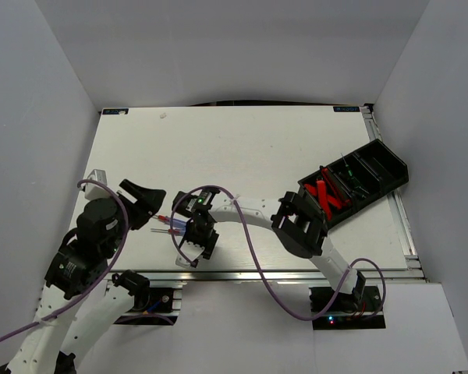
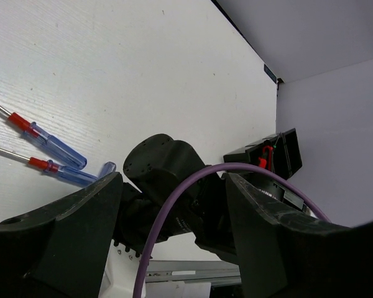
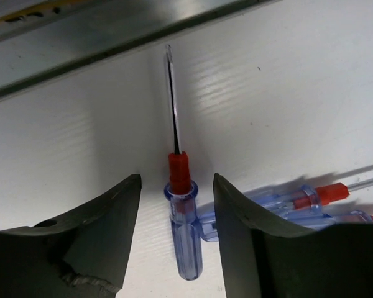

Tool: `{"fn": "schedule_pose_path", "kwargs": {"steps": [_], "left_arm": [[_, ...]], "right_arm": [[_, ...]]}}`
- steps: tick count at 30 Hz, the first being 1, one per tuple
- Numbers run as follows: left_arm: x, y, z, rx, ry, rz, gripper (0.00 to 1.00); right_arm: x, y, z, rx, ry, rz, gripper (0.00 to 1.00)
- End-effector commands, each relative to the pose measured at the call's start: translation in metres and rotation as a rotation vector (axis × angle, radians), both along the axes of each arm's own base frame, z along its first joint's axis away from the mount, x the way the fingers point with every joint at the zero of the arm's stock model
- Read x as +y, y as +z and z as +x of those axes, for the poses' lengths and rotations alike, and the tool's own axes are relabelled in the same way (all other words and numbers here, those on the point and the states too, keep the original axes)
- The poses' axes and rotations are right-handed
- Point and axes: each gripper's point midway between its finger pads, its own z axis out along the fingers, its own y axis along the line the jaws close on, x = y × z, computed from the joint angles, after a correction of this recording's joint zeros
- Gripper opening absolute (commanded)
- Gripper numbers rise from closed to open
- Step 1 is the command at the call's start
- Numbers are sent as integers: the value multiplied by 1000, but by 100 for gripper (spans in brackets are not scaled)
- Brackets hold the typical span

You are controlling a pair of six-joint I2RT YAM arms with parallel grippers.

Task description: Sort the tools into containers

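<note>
White table [image 1: 257, 148]; blue screwdriver [image 3: 185, 248] between right fingers [image 3: 99, 236].

I've got one bin with compartments at the right edge of the table [image 1: 242, 148]. Knives [image 1: 328, 196] lie in its left part, binned screwdrivers [image 1: 352, 180] to their right. Near the front edge, left of centre, loose screwdrivers [image 1: 165, 225] lie on the table between the left gripper [image 1: 148, 206] and the right gripper [image 1: 196, 238]. One screwdriver [image 3: 183, 236] lies between the right gripper's fingers, the others just beside it.

I'm hovering my right gripper [image 1: 196, 243] over clear blue-and-red screwdrivers [image 1: 171, 226]; red-and-black knives [image 1: 325, 195] are lying in a black rectangular plastic bin [image 1: 351, 212]
</note>
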Motion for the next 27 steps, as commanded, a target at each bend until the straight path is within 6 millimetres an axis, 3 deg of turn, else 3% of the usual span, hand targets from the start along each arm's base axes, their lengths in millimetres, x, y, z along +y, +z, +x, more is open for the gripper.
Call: {"fn": "schedule_pose_path", "kwargs": {"steps": [1, 13, 17, 23, 27], "left_arm": [[0, -9, 1, 30, 4, 12, 78], [-1, -22, 0, 57, 12, -4, 78], [-2, -30, 1, 70, 13, -9, 78], [-5, -47, 1, 106, 2, -2, 78], [-9, -64, 3, 139, 0, -3, 78]], "right_arm": [[10, -8, 11, -54, -24, 21, 55], [-22, -20, -1, -23, 10, -69, 26], [-36, -21, -8, -6, 12, -89, 21], [-45, 8, -29, 83, -28, -60, 9], [-56, 34, -29, 107, -109, -15, 2]]}}
